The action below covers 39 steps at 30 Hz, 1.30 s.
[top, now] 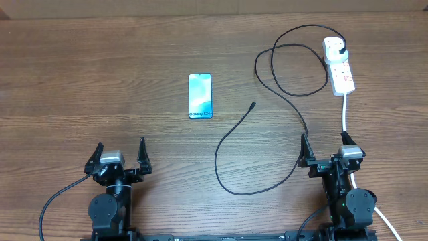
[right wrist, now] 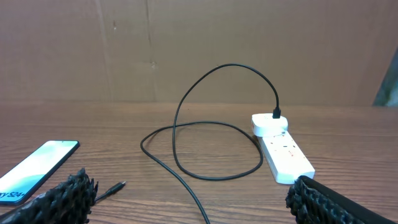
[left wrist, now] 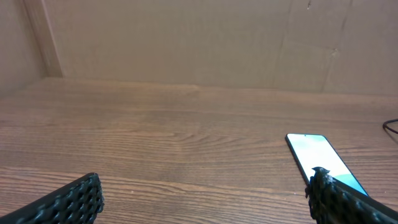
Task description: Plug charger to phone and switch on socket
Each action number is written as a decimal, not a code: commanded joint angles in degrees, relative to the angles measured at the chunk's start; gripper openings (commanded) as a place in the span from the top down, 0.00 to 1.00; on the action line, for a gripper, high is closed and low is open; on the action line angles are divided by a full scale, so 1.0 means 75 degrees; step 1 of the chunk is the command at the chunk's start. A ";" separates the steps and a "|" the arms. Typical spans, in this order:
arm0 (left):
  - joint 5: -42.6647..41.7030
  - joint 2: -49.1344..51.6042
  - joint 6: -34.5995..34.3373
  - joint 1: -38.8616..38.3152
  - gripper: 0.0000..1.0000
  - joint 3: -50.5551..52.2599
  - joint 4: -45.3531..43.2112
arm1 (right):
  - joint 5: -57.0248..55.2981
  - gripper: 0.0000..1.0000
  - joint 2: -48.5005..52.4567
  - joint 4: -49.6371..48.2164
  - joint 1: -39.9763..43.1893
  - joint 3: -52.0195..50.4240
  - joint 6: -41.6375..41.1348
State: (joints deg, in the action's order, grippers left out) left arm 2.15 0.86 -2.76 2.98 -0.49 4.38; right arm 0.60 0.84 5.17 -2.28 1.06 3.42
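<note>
The phone [top: 200, 96] lies flat mid-table, blue-teal screen up; it also shows in the left wrist view [left wrist: 320, 157] and the right wrist view [right wrist: 37, 163]. The black charger cable [top: 231, 134] loops across the table, its connector tip [top: 253, 105] lying free to the right of the phone, also in the right wrist view [right wrist: 115, 186]. Its black plug [top: 342, 49] sits in the white socket strip [top: 340, 67] at the far right, seen too in the right wrist view [right wrist: 283, 152]. My left gripper [top: 120, 155] and right gripper [top: 324, 148] are open and empty near the front edge.
The strip's thick white cord [top: 345, 114] runs from the strip toward the front, past my right arm. A brown cardboard wall [left wrist: 199, 43] stands at the back of the wooden table [top: 100, 80].
</note>
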 commanded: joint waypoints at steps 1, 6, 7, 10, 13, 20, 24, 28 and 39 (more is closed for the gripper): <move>-0.0087 -0.0087 0.0146 -0.0044 0.01 0.0026 -0.0009 | -0.0073 0.00 -0.0090 -0.0044 -0.0032 -0.0076 -0.0029; -0.0087 -0.0087 0.0146 -0.0044 0.00 0.0026 -0.0009 | -0.0073 0.00 -0.0090 -0.0044 -0.0032 -0.0076 -0.0029; -0.0087 -0.0087 0.0146 -0.0044 0.00 0.0026 -0.0009 | -0.0073 0.00 -0.0090 -0.0044 -0.0032 -0.0076 -0.0026; -0.0087 -0.0087 0.0146 -0.0044 0.00 0.0026 -0.0009 | -0.0073 0.00 -0.0090 -0.0044 -0.0032 -0.0076 -0.0026; -0.0087 -0.0087 0.0146 -0.0044 0.00 0.0026 -0.0009 | -0.0073 0.00 -0.0090 -0.0044 -0.0032 -0.0076 -0.0029; -0.2291 -0.0082 -0.2363 -0.0052 0.00 0.0023 -0.0178 | -0.0073 0.00 -0.0090 -0.0044 -0.0032 -0.0076 -0.0029; -0.3824 -0.0082 -0.3587 -0.0052 0.00 0.0020 -0.0868 | -0.0073 0.00 -0.0090 -0.0044 -0.0032 -0.0076 -0.0026; -0.5263 -0.0082 -0.3669 -0.0052 0.00 -0.0221 -0.2955 | -0.0073 0.00 -0.0090 -0.0044 -0.0032 -0.0076 -0.0029; -0.4334 0.3206 -0.1810 -0.0052 0.00 -0.6586 0.1851 | -0.0073 0.00 -0.0090 -0.0044 -0.0032 -0.0076 -0.0029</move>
State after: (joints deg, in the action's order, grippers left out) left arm -29.85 13.58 -23.73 2.98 -36.12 9.08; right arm 0.58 0.84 5.17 -2.28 1.06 3.40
